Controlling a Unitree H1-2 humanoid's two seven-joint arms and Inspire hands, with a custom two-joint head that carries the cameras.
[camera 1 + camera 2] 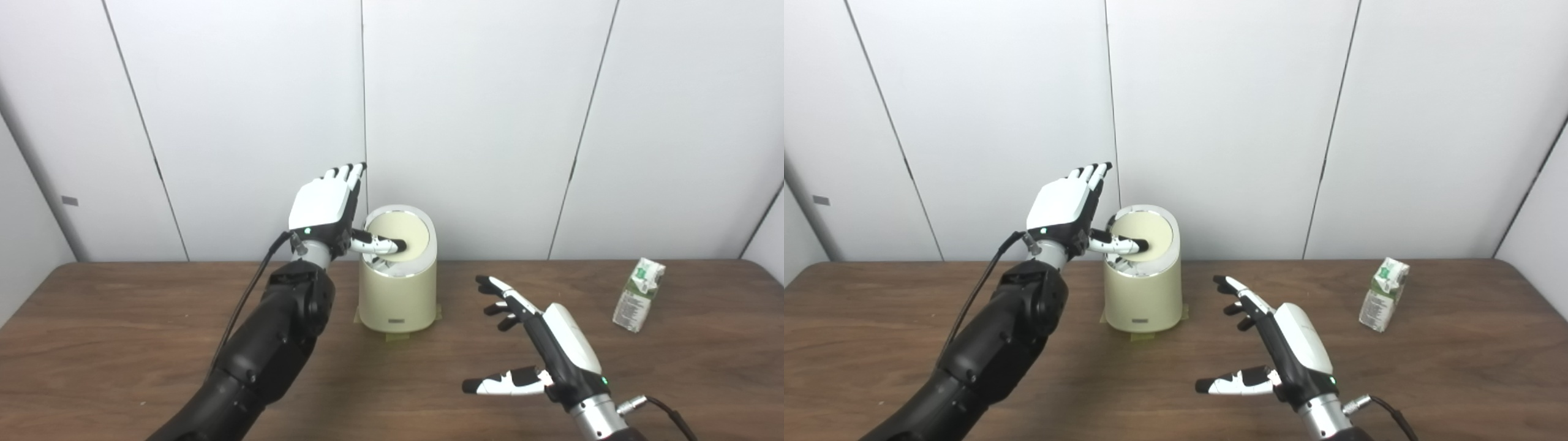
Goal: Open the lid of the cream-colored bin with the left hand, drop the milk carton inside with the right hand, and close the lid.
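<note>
Nearest the camera, the right hand (551, 349) hovers above the wooden table (122, 343), palm turned inward, fingers spread and holding nothing. Behind it to the left stands the cream-colored bin (398, 288), its round lid (401, 236) shut; what lies inside cannot be made out. Beside the bin, the left hand (321, 208) is raised, fingers straight and pressed together pointing up, thumb lying across the lid. Well to the right, the milk carton (639, 294) stands upright on the table.
</note>
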